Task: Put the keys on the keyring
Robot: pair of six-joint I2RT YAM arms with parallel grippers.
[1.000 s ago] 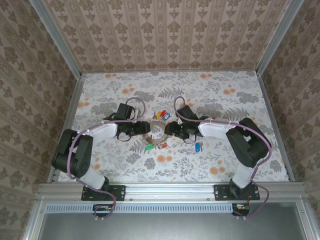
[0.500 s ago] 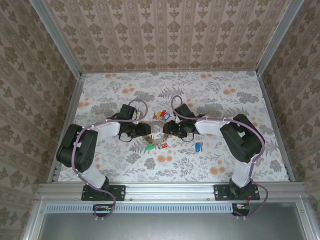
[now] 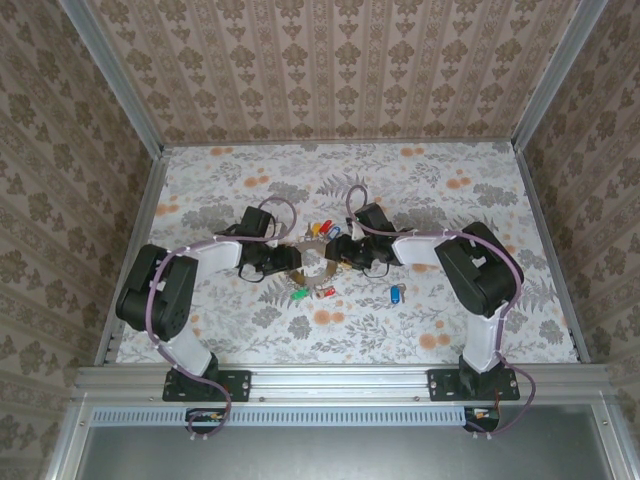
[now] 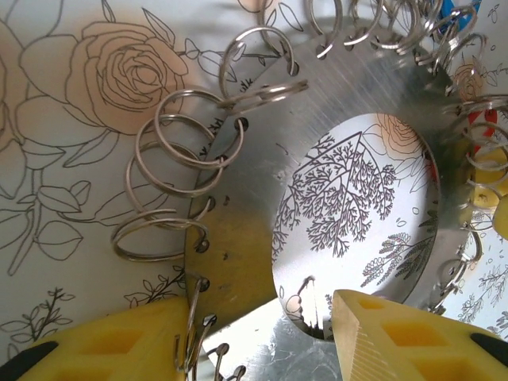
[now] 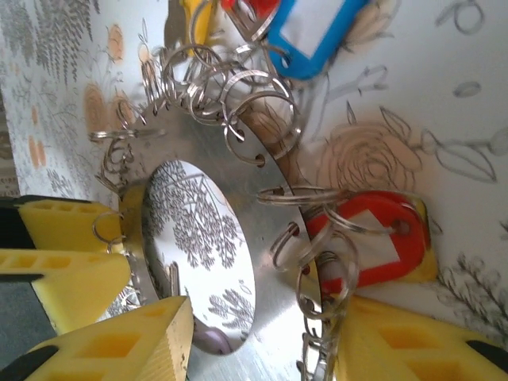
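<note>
Found the keyring point(image 4: 254, 182) lying flat on the floral surface point(image 3: 450, 200), midway between the two arms: a thin metal plate with a round hole, edged all round with small split rings point(image 4: 186, 139). Found it flanked on opposite sides by the left hand point(image 4: 254, 309) and the right hand point(image 5: 262, 313). Saw, in each wrist view, yellow fingers set partway apart astride the plate's band, one outside the rim and one inside the hole. Could not tell firm pinching from mere straddling for either hand. Noted a blue-tagged key point(image 3: 397, 293) lying loose on the surface, apart from the plate on the right arm's side, not yet hung. Noted a red tag point(image 5: 373, 238) just beside the right hand's outer finger, threaded by rings; could not tell its attachment to the plate.

Judged this to be the bracing step, with the plate to be steadied ahead of any threading. Called for pinching bare band rather than a split ring, to avoid rolling under a pad and a skewed hold. Called for level, even closing from both sides, to avoid tipping or sliding so thin a plate. Advised leaving one free ring near the right hand unobstructed for the blue-tagged key.
</note>
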